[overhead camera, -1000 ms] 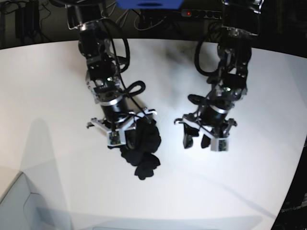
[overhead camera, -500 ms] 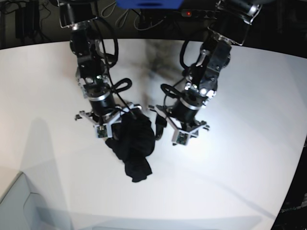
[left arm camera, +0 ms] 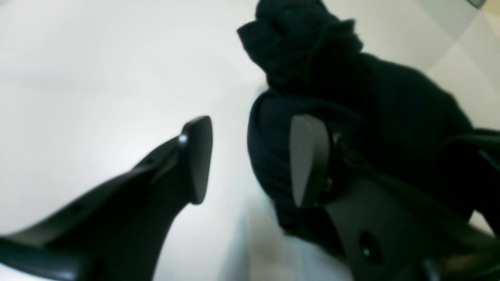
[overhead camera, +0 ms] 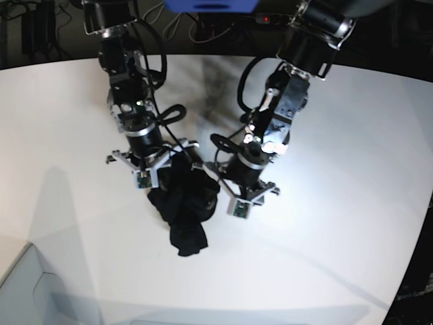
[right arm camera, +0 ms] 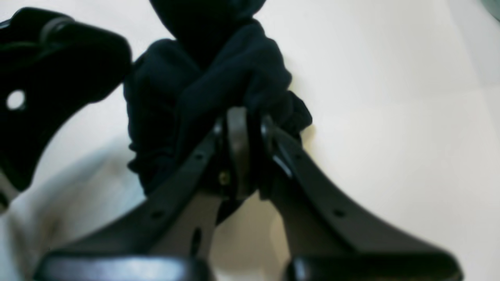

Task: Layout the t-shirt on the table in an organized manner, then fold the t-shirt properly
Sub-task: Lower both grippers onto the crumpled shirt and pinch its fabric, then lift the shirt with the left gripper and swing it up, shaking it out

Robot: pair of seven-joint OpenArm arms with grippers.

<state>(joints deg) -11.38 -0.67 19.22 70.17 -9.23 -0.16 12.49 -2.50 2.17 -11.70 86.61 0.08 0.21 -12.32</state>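
Note:
The black t-shirt (overhead camera: 186, 217) hangs in a crumpled bunch onto the white table (overhead camera: 325, 237). My right gripper (overhead camera: 159, 172) is shut on its upper folds; in the right wrist view the fingers (right arm camera: 240, 117) pinch the dark t-shirt (right arm camera: 203, 86) tightly. My left gripper (overhead camera: 226, 196) stands open right beside the bunch. In the left wrist view its gap (left arm camera: 254, 125) holds nothing, and the t-shirt (left arm camera: 390, 117) lies just behind the right-hand finger (left arm camera: 308, 160). No print or collar shows.
A pale grey bin corner (overhead camera: 20, 284) sits at the table's front left. Cables and a power strip (overhead camera: 291, 19) run behind the table's curved far edge. The left arm's body (right arm camera: 47, 58) looms close in the right wrist view.
The left arm has swung in from the right until its open gripper is beside the shirt. The right gripper has shifted slightly back and left, and the shirt hangs longer.

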